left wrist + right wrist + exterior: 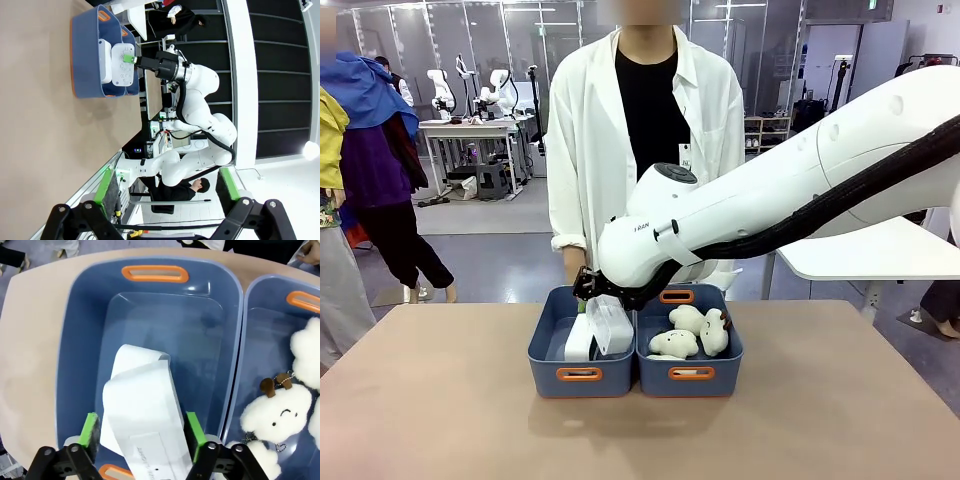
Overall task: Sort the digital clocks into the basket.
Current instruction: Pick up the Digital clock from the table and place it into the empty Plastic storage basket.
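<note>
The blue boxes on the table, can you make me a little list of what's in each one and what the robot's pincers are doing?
left blue basket: one white clock lying inside, a second clock being lowered in
second clock: held between the green pads of the right pincer, tilted over the first clock
right blue basket: cream plush toys
left pincer: open, holding nothing, away from the baskets
person: standing behind the baskets
table: tan
</note>
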Controlling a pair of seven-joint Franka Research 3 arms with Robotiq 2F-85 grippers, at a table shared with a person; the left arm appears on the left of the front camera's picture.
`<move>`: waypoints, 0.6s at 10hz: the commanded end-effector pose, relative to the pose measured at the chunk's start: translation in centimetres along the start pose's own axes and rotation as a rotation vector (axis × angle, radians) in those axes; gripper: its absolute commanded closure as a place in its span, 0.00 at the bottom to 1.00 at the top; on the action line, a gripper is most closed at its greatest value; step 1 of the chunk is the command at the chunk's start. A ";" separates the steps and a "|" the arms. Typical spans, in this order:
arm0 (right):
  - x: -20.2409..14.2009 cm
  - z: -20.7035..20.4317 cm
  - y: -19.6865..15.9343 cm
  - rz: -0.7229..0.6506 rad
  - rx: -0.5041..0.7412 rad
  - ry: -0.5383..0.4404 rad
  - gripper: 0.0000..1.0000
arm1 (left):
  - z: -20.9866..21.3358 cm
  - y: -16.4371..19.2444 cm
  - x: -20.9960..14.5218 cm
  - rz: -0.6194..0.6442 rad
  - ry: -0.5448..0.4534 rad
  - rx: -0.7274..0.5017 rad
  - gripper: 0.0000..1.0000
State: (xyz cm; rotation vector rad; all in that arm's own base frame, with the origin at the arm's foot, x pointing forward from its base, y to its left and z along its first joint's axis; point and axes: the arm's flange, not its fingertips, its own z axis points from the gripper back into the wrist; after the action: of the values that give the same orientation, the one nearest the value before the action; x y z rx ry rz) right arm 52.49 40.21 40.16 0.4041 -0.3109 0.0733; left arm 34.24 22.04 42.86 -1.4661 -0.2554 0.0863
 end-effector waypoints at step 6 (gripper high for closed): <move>-0.6 2.5 0.2 -0.019 0.039 -0.036 0.00 | 0.0 -0.4 -0.4 0.015 -0.004 0.022 0.00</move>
State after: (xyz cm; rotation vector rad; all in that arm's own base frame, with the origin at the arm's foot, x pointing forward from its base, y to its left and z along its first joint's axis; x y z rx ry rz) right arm 52.27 40.10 42.08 0.4193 -0.3354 0.0706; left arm 34.24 22.04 42.86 -1.4661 -0.2553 0.0863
